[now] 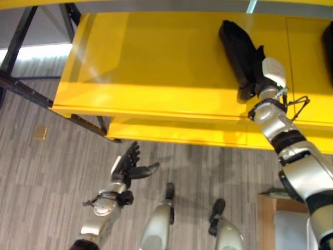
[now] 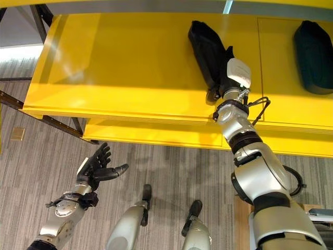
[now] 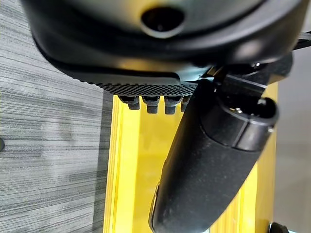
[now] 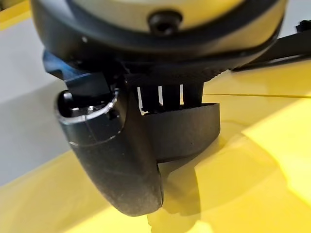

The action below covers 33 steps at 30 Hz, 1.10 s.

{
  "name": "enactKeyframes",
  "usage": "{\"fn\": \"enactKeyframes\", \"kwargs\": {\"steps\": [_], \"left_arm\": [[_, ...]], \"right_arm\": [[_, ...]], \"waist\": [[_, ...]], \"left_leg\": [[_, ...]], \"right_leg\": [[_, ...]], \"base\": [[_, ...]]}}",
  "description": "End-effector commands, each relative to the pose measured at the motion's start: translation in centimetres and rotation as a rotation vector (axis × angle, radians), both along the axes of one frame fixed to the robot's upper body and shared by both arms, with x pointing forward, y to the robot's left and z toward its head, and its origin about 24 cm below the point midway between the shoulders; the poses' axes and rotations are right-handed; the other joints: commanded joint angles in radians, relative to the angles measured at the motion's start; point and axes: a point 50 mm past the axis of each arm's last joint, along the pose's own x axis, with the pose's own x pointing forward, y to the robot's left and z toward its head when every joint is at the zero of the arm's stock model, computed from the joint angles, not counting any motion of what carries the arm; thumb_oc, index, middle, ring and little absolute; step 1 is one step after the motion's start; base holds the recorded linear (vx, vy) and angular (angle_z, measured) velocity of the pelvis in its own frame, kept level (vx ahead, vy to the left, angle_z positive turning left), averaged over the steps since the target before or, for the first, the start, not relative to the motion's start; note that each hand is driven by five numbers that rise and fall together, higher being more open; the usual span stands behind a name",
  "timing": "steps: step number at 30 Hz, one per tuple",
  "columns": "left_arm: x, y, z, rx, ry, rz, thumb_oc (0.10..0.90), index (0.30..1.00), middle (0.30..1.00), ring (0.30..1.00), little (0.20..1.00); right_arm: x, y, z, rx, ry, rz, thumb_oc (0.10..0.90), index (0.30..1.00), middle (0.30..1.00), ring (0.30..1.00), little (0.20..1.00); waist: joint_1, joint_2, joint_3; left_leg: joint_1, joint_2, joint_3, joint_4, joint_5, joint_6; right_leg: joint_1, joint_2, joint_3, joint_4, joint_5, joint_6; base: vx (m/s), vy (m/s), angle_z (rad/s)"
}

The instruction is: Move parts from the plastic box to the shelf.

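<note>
A long black part (image 1: 237,44) lies slanted on the top of the yellow shelf (image 1: 156,62). My right hand (image 1: 266,70) is at the part's near end. In the right wrist view the thumb (image 4: 116,165) and the fingers (image 4: 160,94) pinch the part's flat black end (image 4: 187,131), which sits just above the yellow surface. A second dark part (image 2: 314,54) rests further right on the shelf. My left hand (image 1: 127,164) hangs low over the floor in front of the shelf, open with its fingers straight and thumb (image 3: 214,170) spread, holding nothing.
The shelf has a lower yellow ledge (image 1: 177,133) along its front. A black metal frame (image 1: 21,86) stands at the left. A wooden edge (image 1: 266,219) shows at the lower right. The shelf's left half is bare, and grey floor (image 1: 52,182) lies below it.
</note>
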Motion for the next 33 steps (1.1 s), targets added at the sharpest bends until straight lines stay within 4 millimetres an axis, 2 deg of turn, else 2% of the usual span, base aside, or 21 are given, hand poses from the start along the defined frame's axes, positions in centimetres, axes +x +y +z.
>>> {"fn": "enactKeyframes", "kwargs": {"steps": [1, 13, 17, 33], "left_arm": [[0.6, -1.6, 3.6, 0.001, -0.193, -0.088, 0.9, 1.0, 1.0, 1.0, 1.0], [0.6, -1.4, 3.8, 0.001, -0.199, -0.08, 0.9, 1.0, 1.0, 1.0, 1.0], [0.7, -1.3, 3.9, 0.01, -0.202, -0.079, 0.9, 1.0, 1.0, 1.0, 1.0], [0.8, -1.2, 3.9, 0.005, -0.205, -0.066, 0.9, 1.0, 1.0, 1.0, 1.0]], "right_arm": [[0.1, 1.6, 7.0, 0.04, -0.244, 0.024, 0.4, 0.3, 0.3, 0.3, 0.3], [0.3, 2.9, 7.8, 0.085, -0.267, 0.054, 0.4, 0.3, 0.3, 0.3, 0.3], [0.1, 2.6, 8.7, 0.076, -0.293, 0.048, 0.4, 0.3, 0.3, 0.3, 0.3], [-0.1, 1.6, 9.6, 0.123, -0.322, 0.01, 0.4, 0.3, 0.3, 0.3, 0.3]], "waist": [[0.015, 0.007, -0.056], [0.026, 0.011, -0.056], [0.034, 0.014, -0.054], [0.045, 0.018, -0.05]], "left_leg": [[0.078, 0.084, -0.016, -0.036, -0.01, -0.045], [0.063, 0.074, -0.026, -0.033, -0.006, -0.043], [0.058, 0.068, -0.032, -0.036, -0.002, -0.043], [0.046, 0.062, -0.04, -0.028, -0.005, -0.041]], "right_leg": [[-0.103, -0.064, 0.05, 0.196, -0.048, 0.031], [-0.101, -0.068, 0.042, 0.188, -0.041, 0.033], [-0.097, -0.074, 0.031, 0.187, -0.041, 0.035], [-0.1, -0.08, 0.028, 0.187, -0.037, 0.037]], "base": [[0.0, 0.0, 0.0], [0.0, 0.0, 0.0], [0.0, 0.014, 0.04], [0.0, 0.004, 0.05]]}}
